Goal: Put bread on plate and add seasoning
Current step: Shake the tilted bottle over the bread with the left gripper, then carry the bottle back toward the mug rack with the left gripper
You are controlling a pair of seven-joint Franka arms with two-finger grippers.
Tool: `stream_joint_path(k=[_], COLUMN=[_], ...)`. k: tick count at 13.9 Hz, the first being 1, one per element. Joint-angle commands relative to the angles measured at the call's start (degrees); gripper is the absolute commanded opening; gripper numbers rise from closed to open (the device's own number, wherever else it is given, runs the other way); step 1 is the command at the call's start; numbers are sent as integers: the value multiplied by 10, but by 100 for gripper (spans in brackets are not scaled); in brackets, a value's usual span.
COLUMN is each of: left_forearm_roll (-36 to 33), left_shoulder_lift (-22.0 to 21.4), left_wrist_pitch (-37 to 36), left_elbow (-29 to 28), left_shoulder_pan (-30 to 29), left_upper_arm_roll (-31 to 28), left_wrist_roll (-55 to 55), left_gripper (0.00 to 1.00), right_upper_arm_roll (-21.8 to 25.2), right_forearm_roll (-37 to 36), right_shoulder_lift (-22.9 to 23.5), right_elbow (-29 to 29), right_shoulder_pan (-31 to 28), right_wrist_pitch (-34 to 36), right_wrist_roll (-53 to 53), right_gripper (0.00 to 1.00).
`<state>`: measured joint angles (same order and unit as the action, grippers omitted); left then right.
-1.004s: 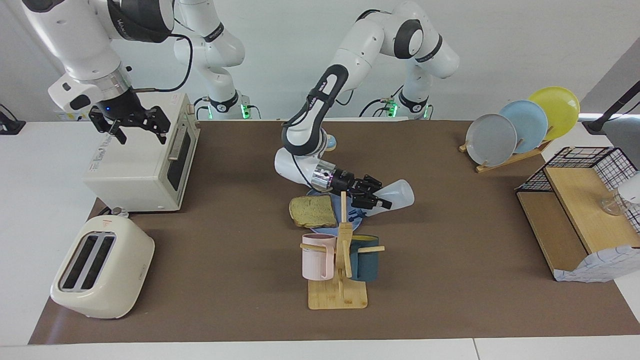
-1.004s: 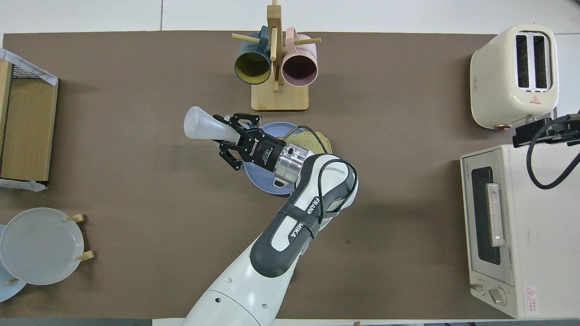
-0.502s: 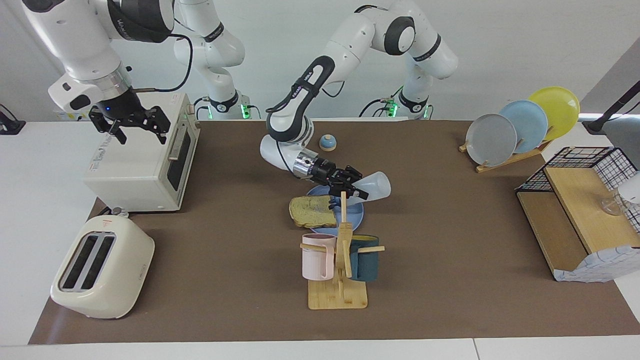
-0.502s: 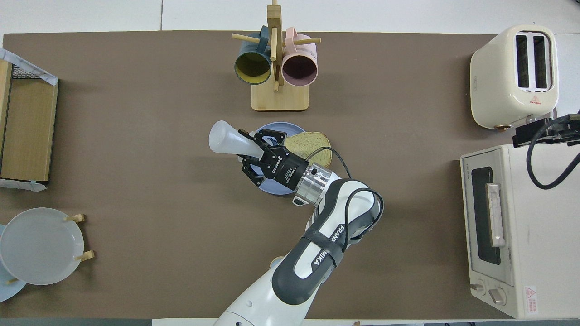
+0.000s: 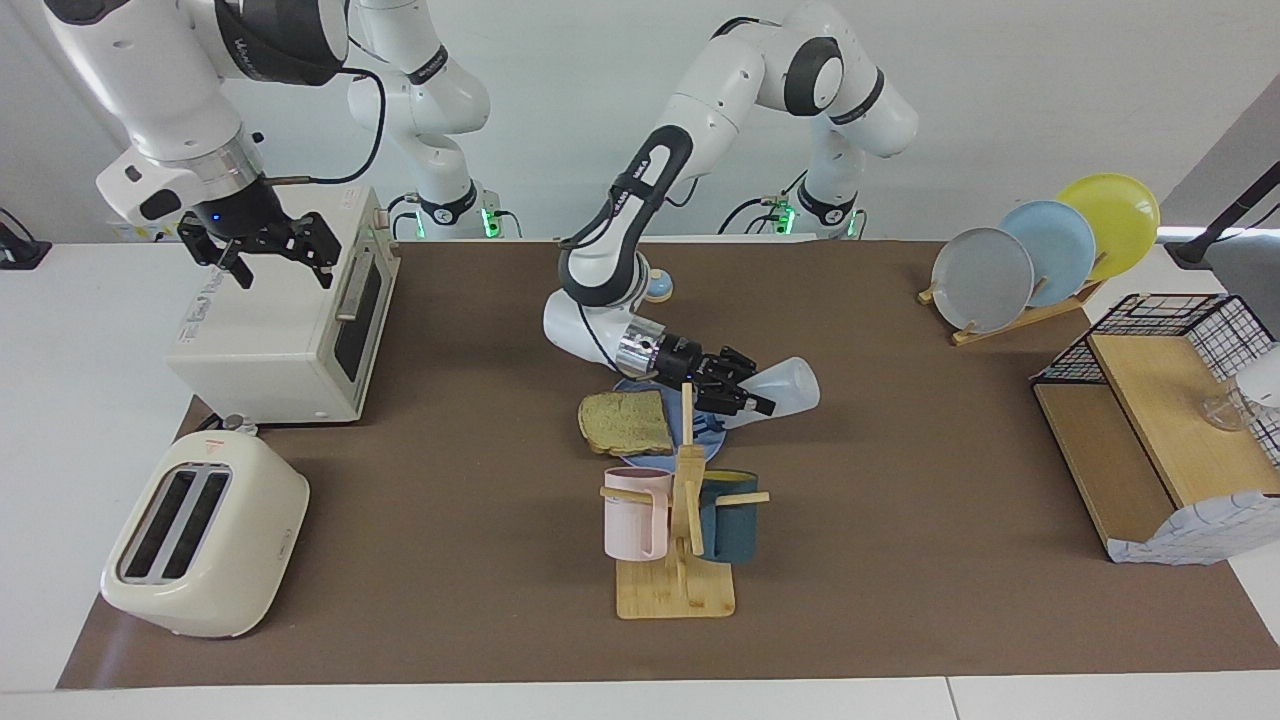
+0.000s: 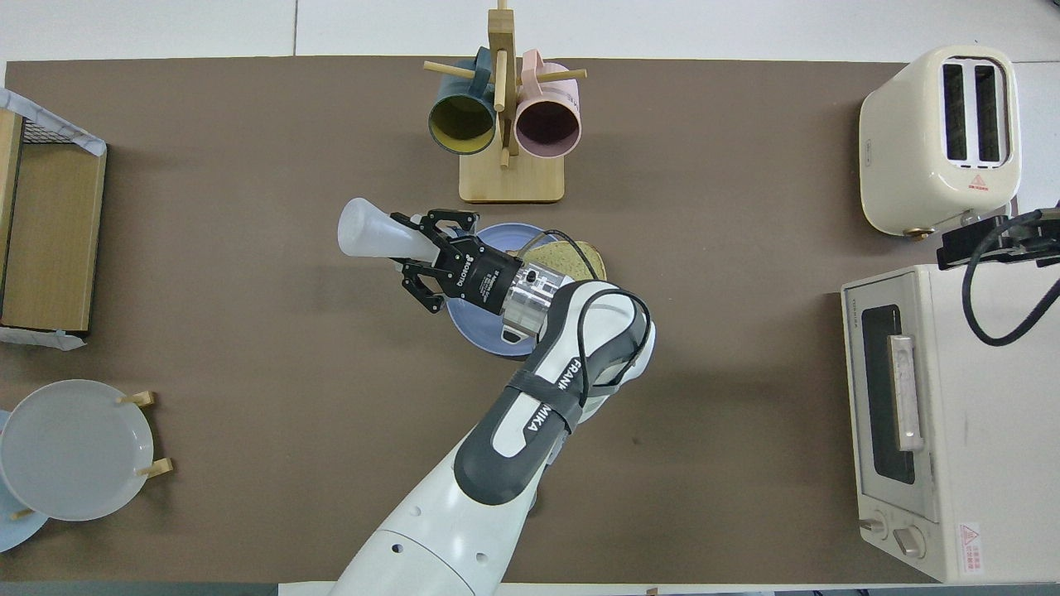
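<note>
Facing view: the left gripper (image 5: pixel 742 397) is clamped on the seasoning (image 5: pixel 785 389), which it holds up in the air, tipped well over on its side.
Seasoning position: its pale body sticks out past the plate (image 5: pixel 712 432) toward the left arm's end of the table, while the capped end is hidden inside the fingers, over the plate's edge.
Why tilted: my reading is that the bottle is laid over so its contents can fall out of the capped end; nothing can be seen coming out.
Bread: one slice (image 5: pixel 626 421) lies flat on the plate, on the part toward the right arm's end, its crust overhanging the rim. This half of the task looks done.
Alignment: in the overhead view the left gripper (image 6: pixel 431 258) sits off the bread (image 6: pixel 580 259), so the spout seems aimed at bare plate (image 6: pixel 472 319) or mat.
Right gripper: it (image 5: pixel 262 252) hangs above the toaster oven (image 5: pixel 275 320), fingers spread and holding nothing; this arm waits.
Counts: one slice, one blue plate on the mat, one bottle, two mugs on the wooden mug tree (image 5: pixel 683 520), three upright plates in the rack (image 5: pixel 1040 250), one toaster (image 5: pixel 200 535), one small bell (image 5: pixel 657 286).
</note>
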<state>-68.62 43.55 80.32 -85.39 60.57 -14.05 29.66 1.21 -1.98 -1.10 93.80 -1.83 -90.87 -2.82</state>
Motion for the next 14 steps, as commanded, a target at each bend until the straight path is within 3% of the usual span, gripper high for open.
stream_joint_path(k=[1,6,9,14], left_forearm_roll=[-11,56,110,175], left_shoulder_lift=[-6,-15,-80,-135], left_wrist_pitch=[12,12,33,64], left_elbow=[-5,-1,-7,-3], left_shoulder_pan=[-13,-13,-27,-62], left_upper_arm_roll=[1,0,0,0], left_wrist_roll=[4,-22,-49,-109], left_gripper=[0,0,0,0], right_upper_arm_roll=[-4,-4,-4,-4], right_forearm_roll=[3,3,3,3], right_shoulder_lift=[-13,-13,-13,-13], right_elbow=[15,15,15,15], right_shoulder_pan=[-7,-7,-7,-7], right_wrist_pitch=[-5,-5,-5,-5], right_wrist_roll=[-3,-2,-2,-2], right_gripper=[100,100,100,100])
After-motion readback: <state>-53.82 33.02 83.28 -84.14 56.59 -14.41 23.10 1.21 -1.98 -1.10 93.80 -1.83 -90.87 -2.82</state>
